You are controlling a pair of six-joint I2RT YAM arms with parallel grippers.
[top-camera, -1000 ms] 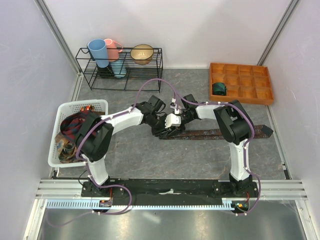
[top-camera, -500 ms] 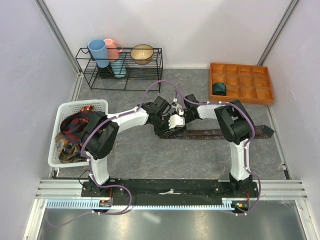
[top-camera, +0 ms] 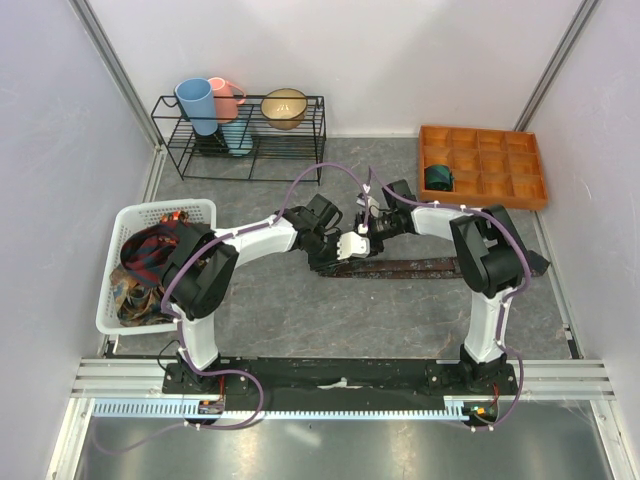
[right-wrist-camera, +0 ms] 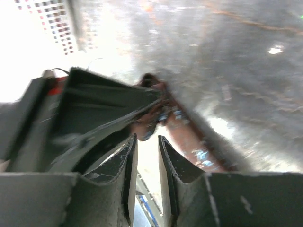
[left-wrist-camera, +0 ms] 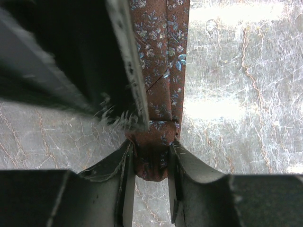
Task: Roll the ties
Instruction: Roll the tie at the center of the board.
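Observation:
A maroon-brown flowered tie [top-camera: 440,266] lies flat across the table, running right from its rolled end. My left gripper [top-camera: 338,262] is shut on that small roll; in the left wrist view the roll [left-wrist-camera: 152,163] sits squeezed between the jaws of the left gripper [left-wrist-camera: 151,149], and the flat tie [left-wrist-camera: 163,71] runs away from it. My right gripper [top-camera: 362,238] hovers just beyond the roll. In the right wrist view the right gripper [right-wrist-camera: 147,142] stands open with nothing inside, and the tie [right-wrist-camera: 189,142] and a left finger [right-wrist-camera: 109,109] show ahead. A teal rolled tie [top-camera: 437,177] sits in the tray.
A white basket [top-camera: 118,300] at the left holds more ties [top-camera: 150,255]. An orange compartment tray [top-camera: 520,165] stands at the back right. A black wire rack [top-camera: 300,165] with cups and a bowl stands at the back left.
The right gripper has opened and drawn back up and to the right, away from the roll. The left gripper stays clamped on the rolled end.

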